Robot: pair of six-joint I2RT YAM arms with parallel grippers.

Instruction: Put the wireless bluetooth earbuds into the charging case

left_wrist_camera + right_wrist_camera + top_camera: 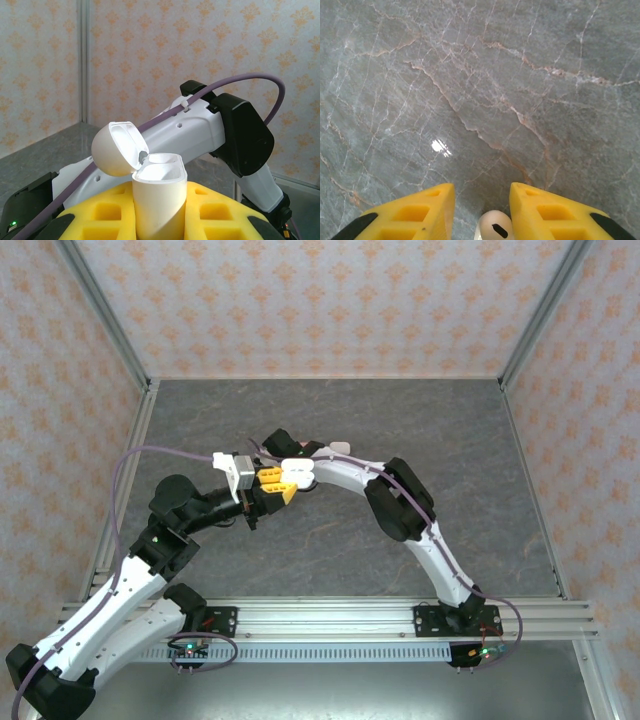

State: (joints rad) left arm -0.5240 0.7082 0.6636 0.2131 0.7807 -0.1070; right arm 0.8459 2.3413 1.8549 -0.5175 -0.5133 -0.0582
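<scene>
Left tool (160, 216): closed tight on the charging case (159, 192), which you grip by its lower half between the yellow pads (107, 216).
Charging case: it stands upright in the left tool with its long axis across the fingers. The lid (114, 149) is swung back on its hinge, and the mouth is open and faces up.
Right tool (482, 189): it points down at the table (470, 75) with its jaws part-way apart. One white earbud (494, 228) sits off-centre in the gap. Whether it is pinched you cannot tell.
Earbud: only the rounded head with a dark slot shows. Which way the stem runs is hidden.
Governing relation: the right arm (210, 130) crosses just beyond the open mouth of the case, but the bud is well below the case. The right tool is the one at the bud.
Judgement: the case seems to stand roughly upright while the right tool aims downward, so the two axes appear roughly in line. You will likely have to turn one of them only a little until stem and socket line up.
</scene>
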